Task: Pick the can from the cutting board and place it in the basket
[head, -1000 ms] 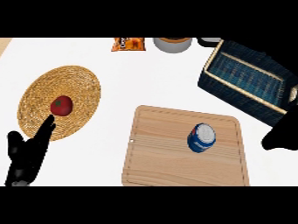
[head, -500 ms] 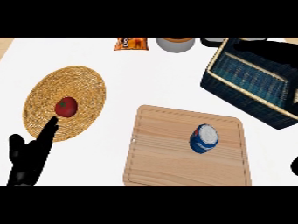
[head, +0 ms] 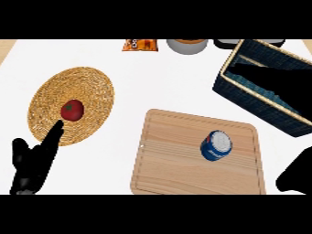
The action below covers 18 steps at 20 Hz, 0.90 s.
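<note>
Nothing is done yet: the can [head: 216,146] is sitting on the cutting board [head: 178,155], well apart from the basket [head: 253,107]. My right hand [head: 305,171] is hovering beside the board, open or closed I cannot tell; my left hand [head: 31,160] is resting, fingers straight

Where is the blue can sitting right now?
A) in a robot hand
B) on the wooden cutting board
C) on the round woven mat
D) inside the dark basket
B: the can rests on the cutting board, with the basket off to its upper right.
</note>
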### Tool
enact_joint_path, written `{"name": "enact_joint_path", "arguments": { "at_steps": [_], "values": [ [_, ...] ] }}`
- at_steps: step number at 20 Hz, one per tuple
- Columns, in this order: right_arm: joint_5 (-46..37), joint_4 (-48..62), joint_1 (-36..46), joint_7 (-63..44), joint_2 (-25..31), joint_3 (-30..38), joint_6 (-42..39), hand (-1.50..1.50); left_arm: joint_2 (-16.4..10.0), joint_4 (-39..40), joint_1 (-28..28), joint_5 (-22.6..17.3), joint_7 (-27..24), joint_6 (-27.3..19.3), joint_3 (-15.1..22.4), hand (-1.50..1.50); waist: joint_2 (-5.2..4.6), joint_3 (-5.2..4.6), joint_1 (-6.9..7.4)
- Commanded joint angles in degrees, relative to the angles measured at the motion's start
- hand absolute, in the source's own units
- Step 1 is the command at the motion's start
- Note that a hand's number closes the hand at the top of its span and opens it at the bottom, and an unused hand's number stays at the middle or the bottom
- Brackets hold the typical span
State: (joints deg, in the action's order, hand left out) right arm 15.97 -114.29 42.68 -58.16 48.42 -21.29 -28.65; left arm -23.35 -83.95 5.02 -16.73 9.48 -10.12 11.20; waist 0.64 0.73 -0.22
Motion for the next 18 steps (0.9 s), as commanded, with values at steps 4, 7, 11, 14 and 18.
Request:
{"name": "enact_joint_path", "arguments": {
  "at_steps": [4, 7, 11, 14, 18],
  "values": [
    [-9.91, 1.52, -4.46, -2.02, -3.3, -4.85, 1.42, -1.5, 1.67, 1.65, 4.3, 1.16, 2.31, -0.38, 1.98, 0.0, -0.69, -0.76, 0.75],
    [-13.56, -0.87, -9.12, -0.82, -4.06, -8.46, 2.31, -1.5, 2.11, 3.88, 0.99, 0.6, 3.72, -0.29, 0.57, 0.0, -0.73, -0.75, -0.15],
    [-17.06, 0.87, -10.49, 0.24, -6.47, -8.54, 3.96, -1.5, 1.49, 2.46, 2.51, 1.44, 4.36, 0.65, 1.09, 0.0, -0.71, -0.73, 0.32],
    [-20.03, -0.86, -14.14, 2.48, -6.6, -8.88, 4.2, -1.5, 0.85, 3.95, 3.79, 0.99, 1.73, 2.55, -0.45, 0.0, -0.65, -0.75, 0.13],
    [-24.72, 2.25, -14.43, 5.2, -9.94, -9.73, 4.88, -1.5, 3.13, 3.43, 2.47, 1.92, 3.31, 0.84, 0.16, 0.0, -0.71, -0.74, 0.37]
  ]
}}
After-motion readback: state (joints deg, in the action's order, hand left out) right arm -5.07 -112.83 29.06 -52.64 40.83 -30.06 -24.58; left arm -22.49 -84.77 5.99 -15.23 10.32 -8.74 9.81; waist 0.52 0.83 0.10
